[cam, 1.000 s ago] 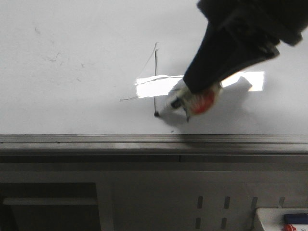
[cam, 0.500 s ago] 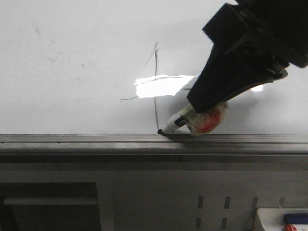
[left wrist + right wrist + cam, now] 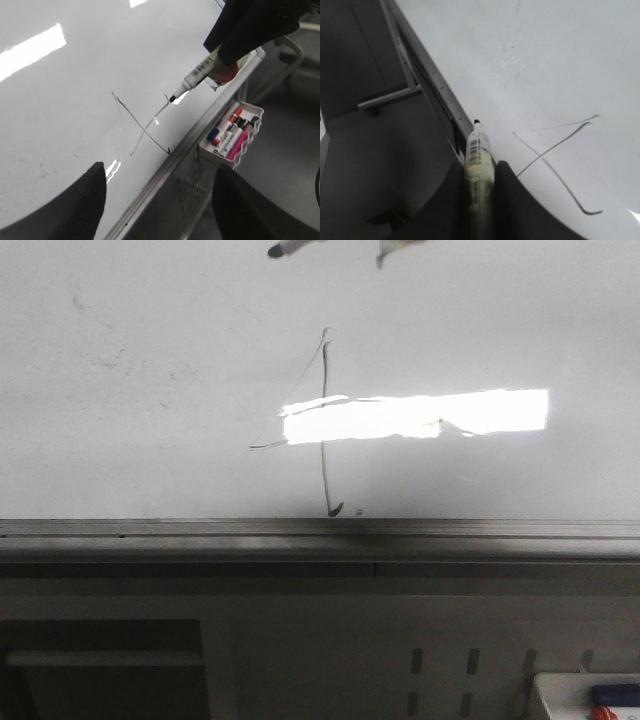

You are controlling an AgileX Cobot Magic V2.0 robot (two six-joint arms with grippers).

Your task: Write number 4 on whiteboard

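Note:
The number 4 (image 3: 323, 470) stands in thin dark strokes on the whiteboard (image 3: 150, 320); its long vertical ends in a hook just above the grey rail (image 3: 300, 530). My right gripper (image 3: 479, 167) is shut on a white marker (image 3: 479, 150), tip clear of the board. In the front view only the marker tip (image 3: 280, 250) and a bit of the gripper's taped finger show at the top edge. In the left wrist view the right gripper (image 3: 235, 45) holds the marker (image 3: 197, 77) above the 4 (image 3: 142, 129). My left gripper (image 3: 157, 200) is open and empty over the board's edge. The 4 also shows in the right wrist view (image 3: 541, 157).
A white tray (image 3: 252, 135) with several coloured markers hangs on the perforated panel below the rail; its corner shows in the front view (image 3: 560, 690). A bright rectangular reflection (image 3: 420, 415) crosses the 4. Faint smudges (image 3: 110, 360) mark the upper left of the board.
The right gripper drew the vertical stroke down to the rail, then lifted the marker off the board and up, almost out of the front view. The hooked stroke end is now uncovered.

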